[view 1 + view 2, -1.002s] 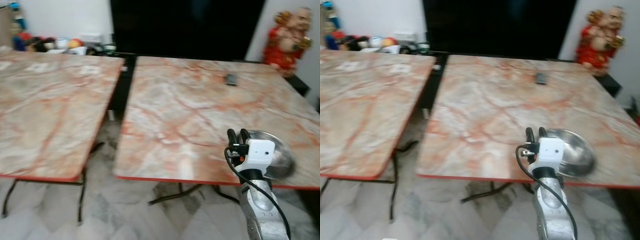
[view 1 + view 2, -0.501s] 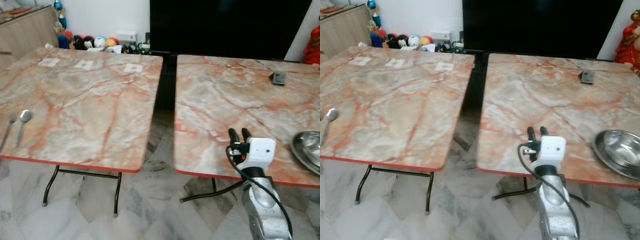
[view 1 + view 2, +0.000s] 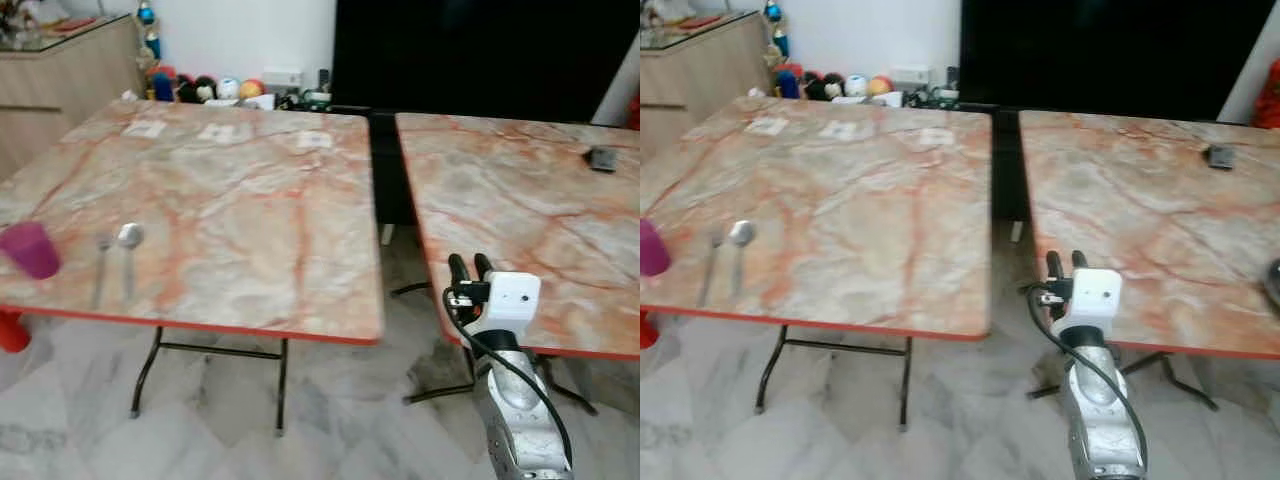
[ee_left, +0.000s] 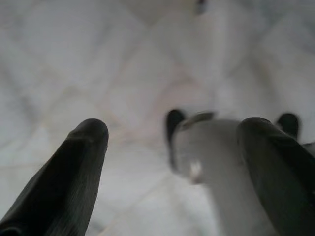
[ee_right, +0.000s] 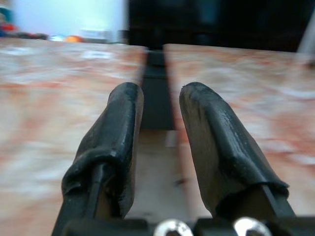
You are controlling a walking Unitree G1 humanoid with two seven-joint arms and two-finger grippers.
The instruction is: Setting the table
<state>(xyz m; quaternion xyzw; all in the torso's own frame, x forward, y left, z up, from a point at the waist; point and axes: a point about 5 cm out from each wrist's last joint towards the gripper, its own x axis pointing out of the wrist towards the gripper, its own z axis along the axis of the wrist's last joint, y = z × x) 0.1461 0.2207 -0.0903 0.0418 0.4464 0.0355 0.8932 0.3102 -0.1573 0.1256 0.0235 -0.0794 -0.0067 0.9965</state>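
Right gripper (image 3: 468, 268) is raised in front of the robot at table height, its two black fingers (image 5: 118, 142) parted only a narrow way with nothing between them, and it points at the dark gap between the two marble-patterned tables. Left gripper (image 4: 172, 162) hangs low over the pale tiled floor (image 3: 80, 420), its fingers spread wide and empty.

What the next move turns on: the cutlery lies well to the robot's left of the raised gripper, on the left table (image 3: 250, 200), near its front edge. A spoon (image 3: 128, 252) and a fork (image 3: 101, 262) lie side by side, just apart, with their long axes running from the front edge toward the back of the table, heads at the far end. A purple cup (image 3: 30, 249) stands upright just left of them, near the table's front edge. Going by where things lie, the left arm looks the nearer one to all three, though it is down by the floor now; the right arm would have to cross the whole table.

On the right table (image 3: 520, 190) a small dark object (image 3: 602, 158) lies near the far corner. Three white paper slips (image 3: 220, 131) lie along the far side of the left table; any writing on them is too small to read, and no brand or label is legible anywhere
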